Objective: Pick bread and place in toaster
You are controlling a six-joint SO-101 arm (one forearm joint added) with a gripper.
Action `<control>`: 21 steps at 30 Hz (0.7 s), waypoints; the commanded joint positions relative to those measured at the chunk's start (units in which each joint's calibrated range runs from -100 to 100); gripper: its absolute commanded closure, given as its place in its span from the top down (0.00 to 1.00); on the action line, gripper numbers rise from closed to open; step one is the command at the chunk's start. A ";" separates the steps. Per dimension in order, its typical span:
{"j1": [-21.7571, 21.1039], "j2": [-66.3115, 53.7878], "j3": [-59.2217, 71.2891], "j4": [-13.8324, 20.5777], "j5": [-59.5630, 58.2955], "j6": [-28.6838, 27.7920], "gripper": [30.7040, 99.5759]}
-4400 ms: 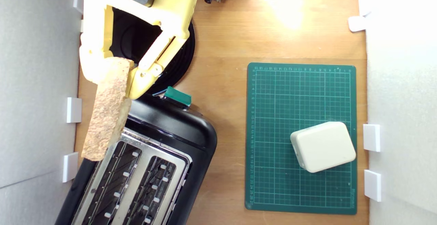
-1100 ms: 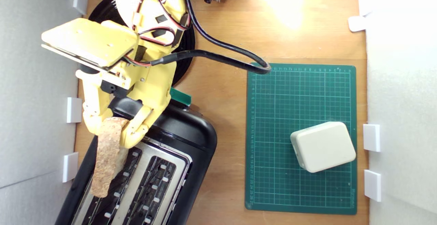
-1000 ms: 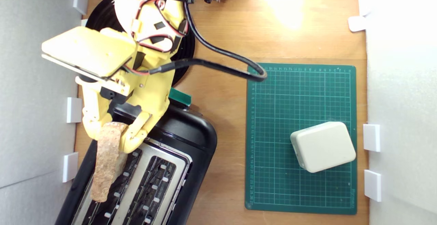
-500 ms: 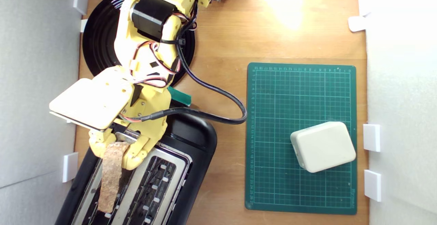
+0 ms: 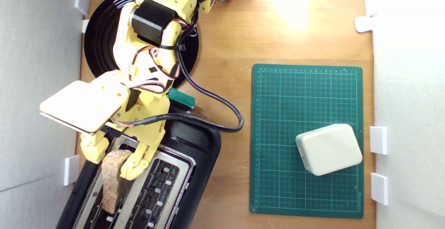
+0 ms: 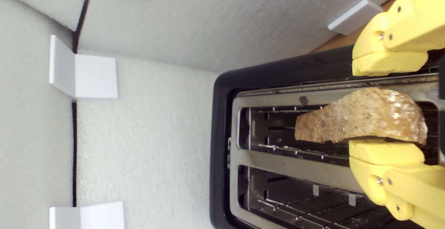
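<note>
Yellow plastic gripper [image 5: 116, 161] spread loosely around the tan rustic bread slice [image 5: 112, 178], edge-down in the black silver-topped toaster's [image 5: 194, 152] 9-o'clock slot, apparently releasing.

This looks like a small robotics test bench, not a real kitchen. A wooden worktop [image 5: 226, 41] is fenced by white foam walls [image 5: 38, 83] joined with white plastic clips [image 5: 75, 112]. A green gridded cutting mat [image 5: 278, 117] lies on the exterior view's right, and a household toaster [image 5: 194, 145] sits on the left as a prop.
</note>
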 commanded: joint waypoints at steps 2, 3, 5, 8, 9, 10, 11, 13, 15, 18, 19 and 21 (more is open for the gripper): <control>-2.71 -0.83 0.89 -0.77 0.15 0.32 0.82; -2.71 -1.50 0.98 -0.77 0.15 0.32 0.82; -2.79 -2.66 1.07 -0.77 0.15 0.32 0.82; -2.79 -4.74 0.89 -0.86 0.15 0.32 0.82; -2.79 -5.82 0.71 -0.86 0.06 0.21 0.82; -2.79 -7.90 0.71 -0.86 0.06 0.26 0.82; -2.79 -9.98 0.71 -0.86 0.06 0.26 0.82; -2.79 -13.14 0.80 -1.41 0.06 0.32 0.82; -2.39 -16.22 0.71 -2.41 0.06 0.37 0.81; -1.82 -22.96 0.98 -2.13 0.06 2.25 0.81; -1.66 -24.46 0.98 -1.95 0.06 2.62 0.81; -0.21 -28.12 1.07 -2.41 0.06 2.78 0.81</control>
